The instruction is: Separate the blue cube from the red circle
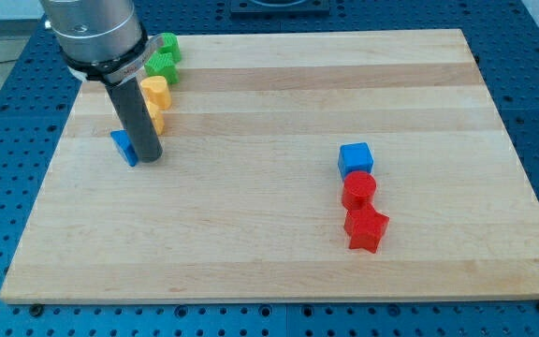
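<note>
The blue cube (356,158) sits right of centre in the frame, on the wooden worktop (269,103), and the red circle (358,191) lies just below it, touching its lower edge. Directly under the circle, and touching it too, is a red star-shaped block (366,229), so the three form a short column running toward the bottom of the frame. My tip (148,157) is far off in the upper left of the frame, well apart from that column; the rod (136,117) stands upright there, coming down from the grey arm housing (94,33) at the top left corner. There is no hand on this arm, only the rod, so nothing is being held. Just left of my tip, touching or nearly touching it, is a small blue block (123,147) whose shape is partly hidden by the rod. Behind the rod are two yellow blocks (155,100), and above them two green blocks (164,56) near the worktop's upper left edge.
</note>
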